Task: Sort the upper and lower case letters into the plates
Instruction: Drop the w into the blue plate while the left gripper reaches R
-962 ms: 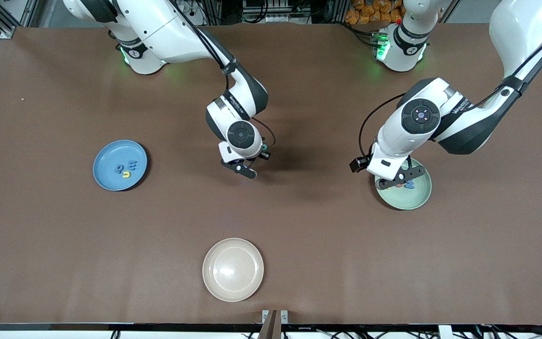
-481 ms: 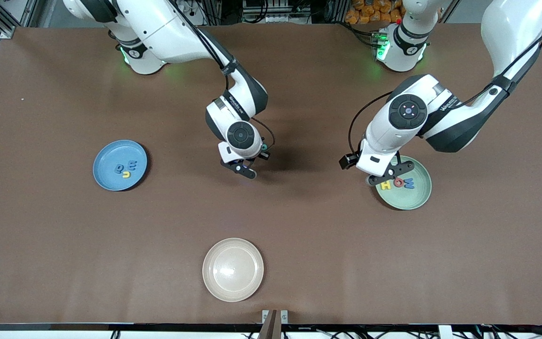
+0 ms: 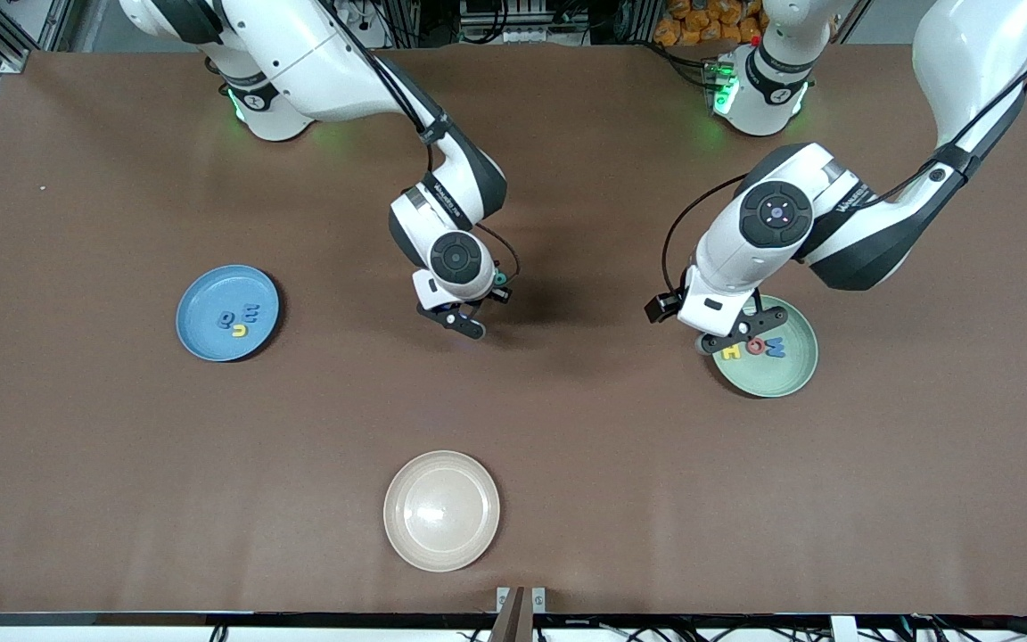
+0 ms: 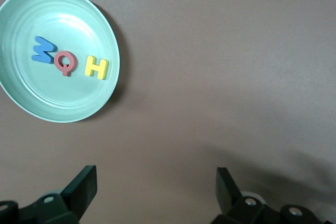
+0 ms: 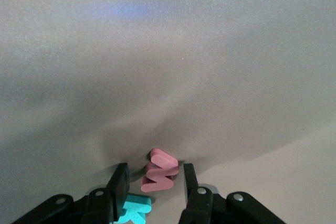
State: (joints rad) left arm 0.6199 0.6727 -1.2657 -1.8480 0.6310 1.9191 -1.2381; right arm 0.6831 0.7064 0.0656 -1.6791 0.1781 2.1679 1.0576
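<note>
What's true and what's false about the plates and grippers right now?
1. The mint green plate holds three letters. True.
2. The blue plate holds one letter. False: three.
3. The left gripper is shut. False: it is open, by the mint green plate's rim.
4. A pink letter lies between the right gripper's parted fingers at mid-table. True.
5. The teal letter is in a plate. False: it lies on the table beside the pink letter.

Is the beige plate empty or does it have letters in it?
Empty. The beige plate shows only its bare, shiny inside; no letters lie in it.
</note>
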